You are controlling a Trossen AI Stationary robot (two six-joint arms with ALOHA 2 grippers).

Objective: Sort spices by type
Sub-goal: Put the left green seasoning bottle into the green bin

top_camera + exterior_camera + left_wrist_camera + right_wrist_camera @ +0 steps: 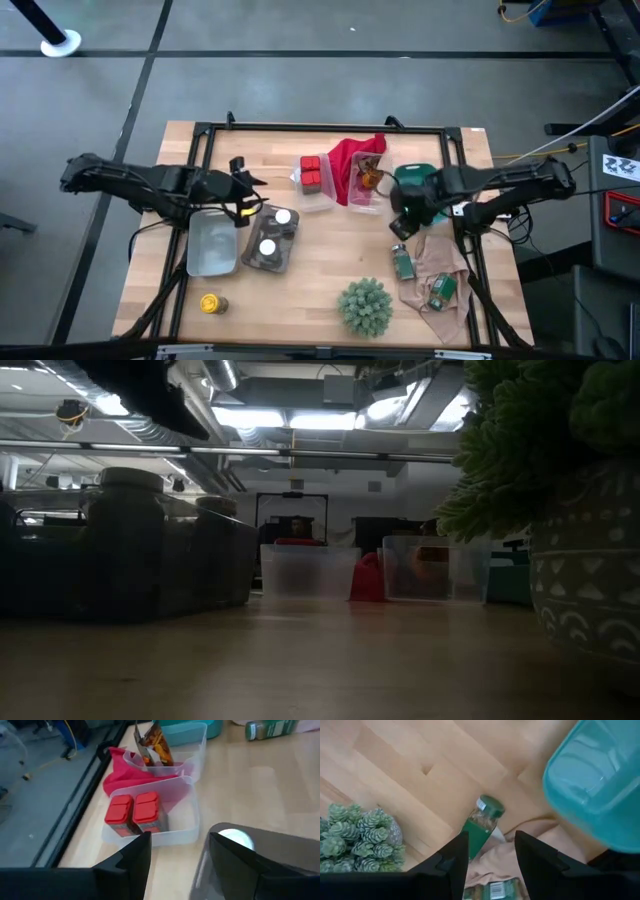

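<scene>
Two red tins stand side by side in a clear tub at the far middle of the table. A dark tray holds two white-topped jars. A green-labelled jar lies on its side, its bottom end on a beige cloth; a second one lies on that cloth too. A yellow-capped jar stands near the front left. A brown-amber packet sits in another clear tub. My left gripper hovers open above the dark tray's far end. My right gripper hangs open above the green-labelled jar.
A red cloth lies between the two clear tubs. A teal tub sits at the far right, a pale empty tub at the left. A spiky green plant in a pot stands at the near edge.
</scene>
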